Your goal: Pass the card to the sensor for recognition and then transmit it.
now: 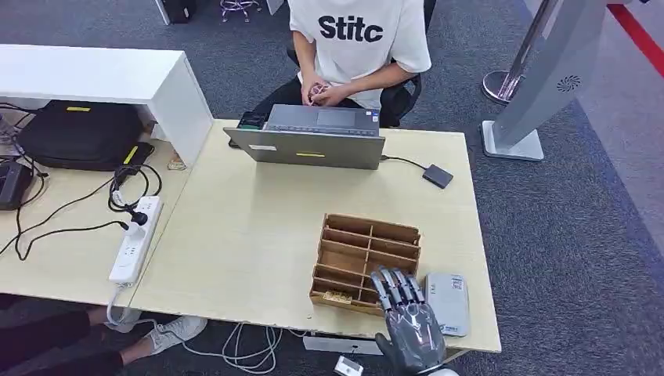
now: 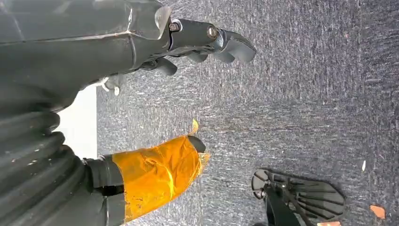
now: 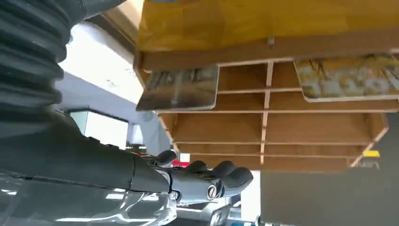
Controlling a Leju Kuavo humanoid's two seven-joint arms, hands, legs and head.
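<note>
A wooden slotted organizer stands near the table's front edge. A patterned card lies in its nearest row. In the right wrist view two cards stick out of the organizer. My right hand hovers at the organizer's near right corner, fingers stretched out and holding nothing. A flat grey sensor device lies just right of the organizer, beside my hand. My left hand hangs over the carpet, its fingers apart from the orange-taped thumb, and it is empty.
A person in a white shirt sits across the table behind a grey laptop. A small dark box on a cable lies right of the laptop. A power strip and cables lie to the left. A grey stand is on the floor at right.
</note>
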